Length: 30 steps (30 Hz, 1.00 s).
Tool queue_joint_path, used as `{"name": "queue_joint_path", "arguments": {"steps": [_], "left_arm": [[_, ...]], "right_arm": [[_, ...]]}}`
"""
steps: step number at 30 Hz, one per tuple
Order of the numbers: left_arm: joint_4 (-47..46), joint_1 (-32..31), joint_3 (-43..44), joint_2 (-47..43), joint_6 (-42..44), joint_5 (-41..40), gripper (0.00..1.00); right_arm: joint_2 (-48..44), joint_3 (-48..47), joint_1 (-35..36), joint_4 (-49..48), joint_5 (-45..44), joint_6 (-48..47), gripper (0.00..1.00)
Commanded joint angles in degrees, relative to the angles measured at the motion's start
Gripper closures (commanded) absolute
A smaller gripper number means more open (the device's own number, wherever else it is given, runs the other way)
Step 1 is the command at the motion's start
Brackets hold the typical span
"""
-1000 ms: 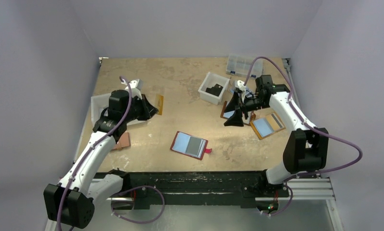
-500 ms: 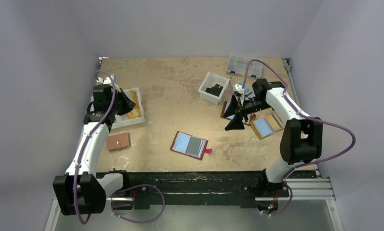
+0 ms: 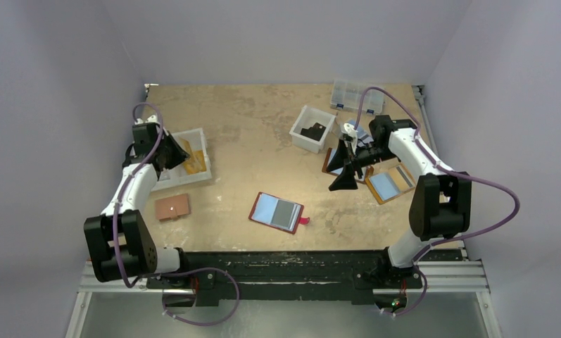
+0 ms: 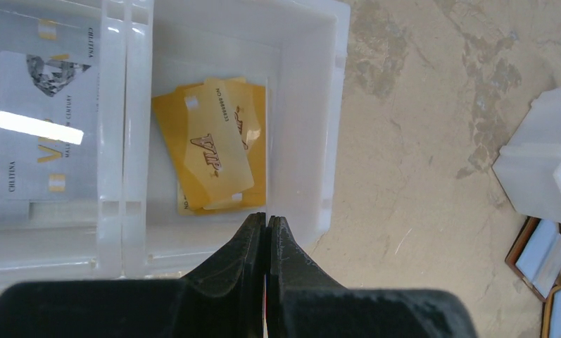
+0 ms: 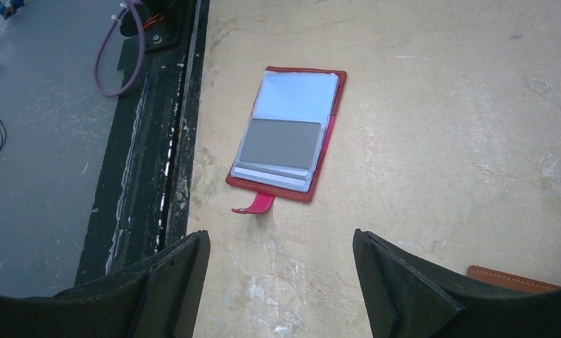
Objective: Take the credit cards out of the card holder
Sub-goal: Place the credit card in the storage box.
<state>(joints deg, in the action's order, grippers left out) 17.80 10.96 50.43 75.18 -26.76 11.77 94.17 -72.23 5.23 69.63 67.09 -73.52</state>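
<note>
The dark red card holder (image 3: 277, 212) lies open near the table's front centre, its pink strap tab (image 3: 304, 220) pointing right. A light blue card (image 3: 267, 207) and a grey card (image 3: 286, 213) sit in its sleeves. In the right wrist view the holder (image 5: 331, 120) shows the pale blue card (image 5: 296, 95) above the grey card (image 5: 281, 144). My right gripper (image 3: 343, 167) is open and empty, raised well to the right of the holder (image 5: 281, 271). My left gripper (image 3: 181, 156) is shut over a white tray, far left of the holder (image 4: 267, 220).
The white tray (image 3: 201, 134) holds yellow cards (image 4: 217, 144) and pale VIP cards (image 4: 45, 127). A small tan holder (image 3: 172, 207) lies front left. A white bin (image 3: 312, 128), a clear organiser box (image 3: 355, 95) and brown and orange holders (image 3: 390, 183) stand right.
My left arm has swung back to the left, uncovering the white tray with yellow cards. My right gripper has shifted slightly and stays open. The card holder has not moved.
</note>
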Motion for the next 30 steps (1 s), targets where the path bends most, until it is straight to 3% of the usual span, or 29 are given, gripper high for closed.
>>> {"name": "queue_joint_path", "arguments": {"steps": [1,9,13,16,26,30], "left_arm": [[-4.2,0.6,1.8,2.8,-0.7,4.4,1.0],[-4.7,0.7,1.6,6.1,-1.0,5.7,0.97],[1.6,0.8,4.4,8.9,-1.8,-2.2,0.62],[6.0,0.8,7.2,10.3,-2.6,-7.1,0.53],[10.6,0.7,14.6,1.8,-3.2,-5.9,0.48],[11.2,0.3,15.7,-2.1,-7.9,-2.8,0.48]], "right_arm": [[-0.7,-1.2,-0.2,0.3,1.5,-0.8,0.17],[0.2,-1.3,-0.3,0.4,1.5,-0.8,0.17],[0.6,-1.4,-0.2,0.7,1.5,-0.9,0.17],[0.6,-1.4,-0.2,0.7,1.5,-1.0,0.17],[0.9,-1.3,-0.2,1.0,0.8,-1.1,0.17],[0.5,-1.3,-0.2,0.9,0.2,-0.5,0.17]]}}
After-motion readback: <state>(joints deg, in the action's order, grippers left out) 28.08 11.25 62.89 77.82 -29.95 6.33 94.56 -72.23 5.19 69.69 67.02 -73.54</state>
